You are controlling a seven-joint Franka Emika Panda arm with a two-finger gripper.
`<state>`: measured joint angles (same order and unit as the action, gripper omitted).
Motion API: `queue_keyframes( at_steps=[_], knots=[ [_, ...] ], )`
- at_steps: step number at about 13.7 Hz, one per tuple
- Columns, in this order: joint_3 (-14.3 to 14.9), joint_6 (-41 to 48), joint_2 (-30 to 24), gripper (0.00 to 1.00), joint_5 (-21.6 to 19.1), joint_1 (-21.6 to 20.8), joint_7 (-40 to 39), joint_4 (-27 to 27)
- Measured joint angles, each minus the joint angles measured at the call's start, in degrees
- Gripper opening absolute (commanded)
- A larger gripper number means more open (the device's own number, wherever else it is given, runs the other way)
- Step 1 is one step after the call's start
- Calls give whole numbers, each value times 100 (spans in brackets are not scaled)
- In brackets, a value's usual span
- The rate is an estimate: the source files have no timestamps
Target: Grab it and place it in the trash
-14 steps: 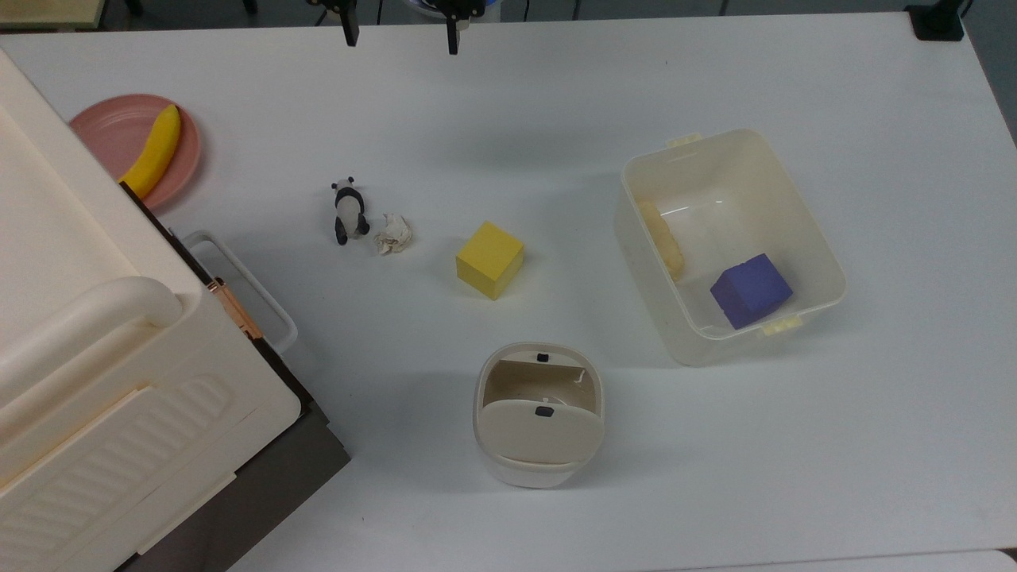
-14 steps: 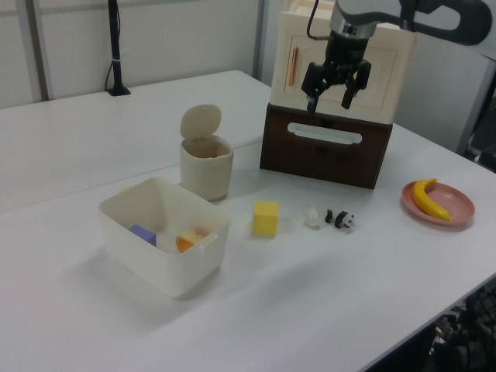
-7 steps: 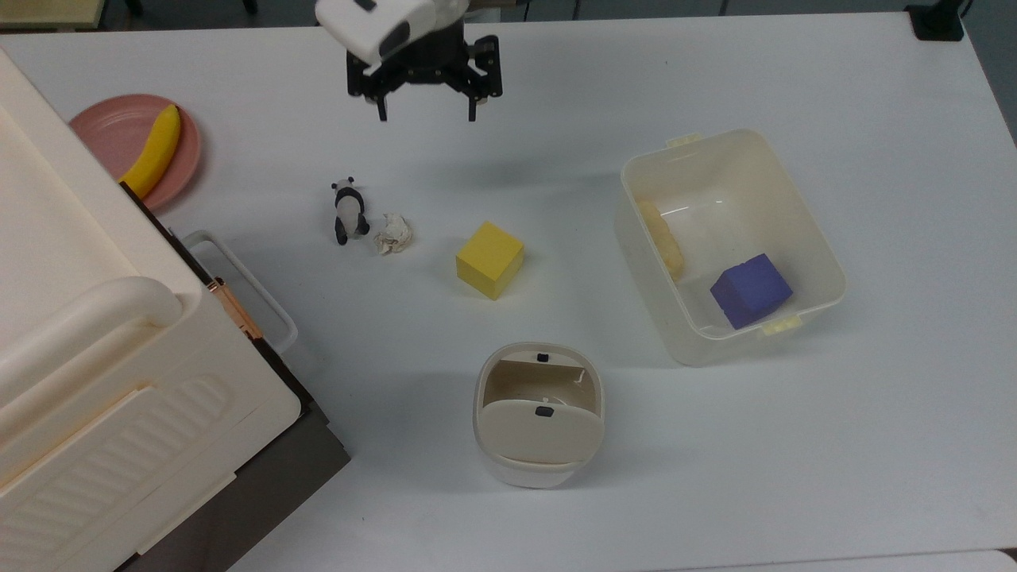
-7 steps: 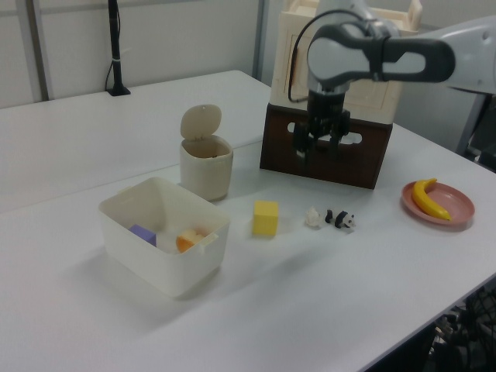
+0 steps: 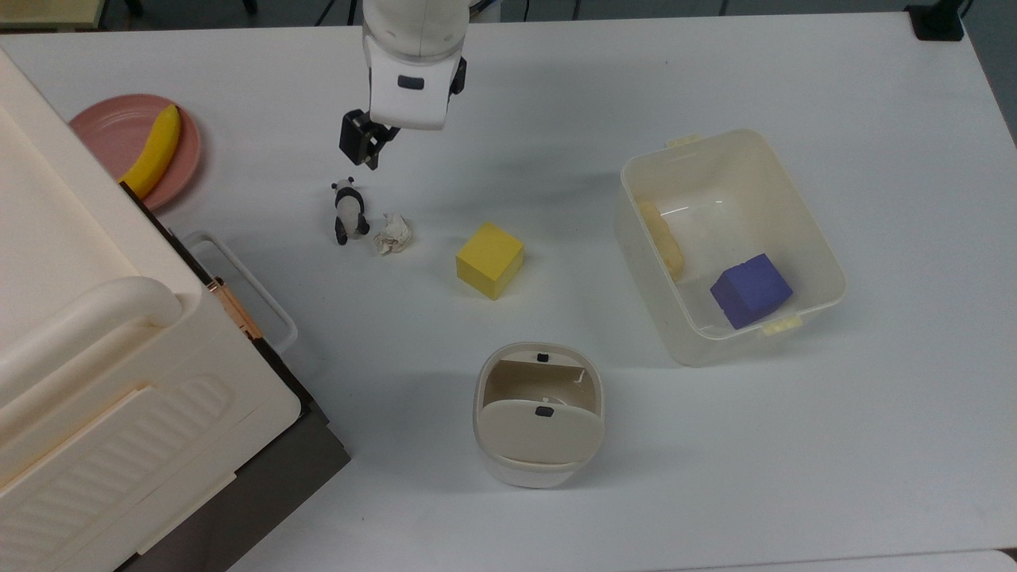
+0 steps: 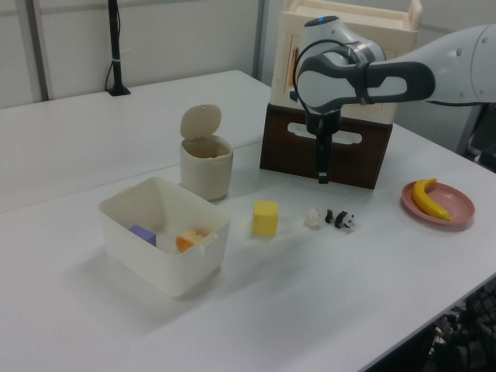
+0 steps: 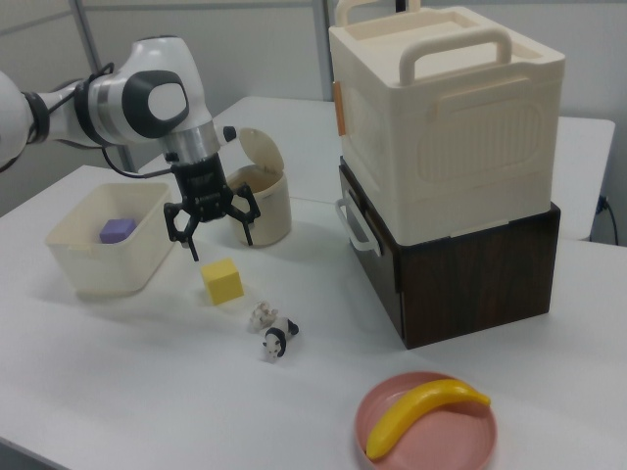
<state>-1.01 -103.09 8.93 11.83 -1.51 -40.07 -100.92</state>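
— Seen near the middle of the white table [image 5: 556,95]?
— Small crumpled off-white paper wad [image 5: 393,233], lying on the bare surface just beside a black-and-white panda figurine [image 5: 347,210], perhaps touching it, hard to tell. Panda on the top view's left of the wad; yellow cube [image 5: 489,260] near on the top view's right, apart from it.
— And the two-finger gripper [image 7: 217,238]?
— Hanging in the air above the table, pointing down, fingers spread wide and holding nothing. Clear of the wad in the right view, up and to the right view's left of it, over the area by the cube.
— Position of the small cream-beige rounded bin [image 5: 539,413]?
— Standing upright, well apart from the wad, toward the bottom of the top view. Swing flap lid [image 6: 201,122] tipped up, opening showing, small black tabs on lid and rim.
— Anything else around?
— Translucent rectangular plastic tub [image 5: 729,242] on the top view's right, with a purple block [image 5: 750,290] and a pale yellowish piece [image 5: 663,238] inside. Pink plate [image 5: 111,135] with a yellow banana [image 5: 152,151] at the top view's left. Large cream box with handle [image 7: 446,122] stacked on a dark brown base [image 7: 470,264].
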Motion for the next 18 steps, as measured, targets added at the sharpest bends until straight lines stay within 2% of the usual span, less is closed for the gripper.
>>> queue_keyframes(
  at_steps=[3,6,9,14,18],
  knots=[
    [0,-229,262,100,101,16,-268,-11],
    [5,-992,575,100,114,133,-304,-149],
    [8,-1505,881,100,520,307,-459,-294],
    [8,-2187,985,100,524,334,-452,-628],
    [1,-2232,985,100,519,334,-437,-697]
  ],
)
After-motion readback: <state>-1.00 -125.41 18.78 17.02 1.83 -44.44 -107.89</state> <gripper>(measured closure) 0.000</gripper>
